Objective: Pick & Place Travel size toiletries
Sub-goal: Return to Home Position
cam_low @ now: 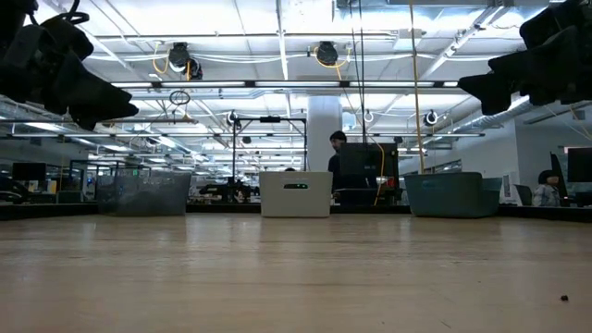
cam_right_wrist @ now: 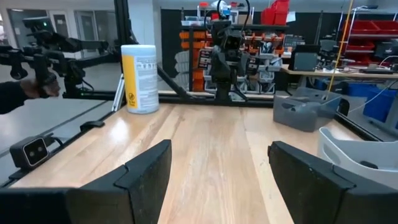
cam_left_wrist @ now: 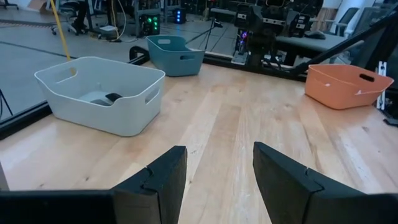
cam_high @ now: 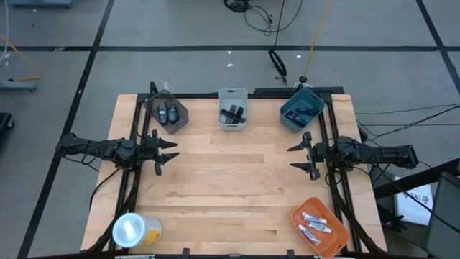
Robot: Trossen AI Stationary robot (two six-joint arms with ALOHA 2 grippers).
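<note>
Both end effectors hover open and empty over the desk's side edges, with the toiletries sorted into four bins.

Left end effector (cam_high: 171,151) sits by the middle of the left edge of the desk (cam_high: 230,187). The right end effector (cam_high: 295,157) is opposite by the right edge. Each has its fingers spread wide, holding nothing and pointing inward. Along the far edge, the dark grey bin (cam_high: 183,116) in the left corner holds two dark oval pieces (cam_high: 168,113). The light grey bin (cam_high: 233,92) at the middle holds black sticks (cam_high: 234,113), and the teal bin (cam_high: 287,119) in the right corner holds dark blue packets (cam_high: 303,109). An orange bin (cam_high: 297,214) in the near right corner holds silvery-white tubes (cam_high: 315,225). A yellow and white wipes canister stands in the near left corner.
</note>
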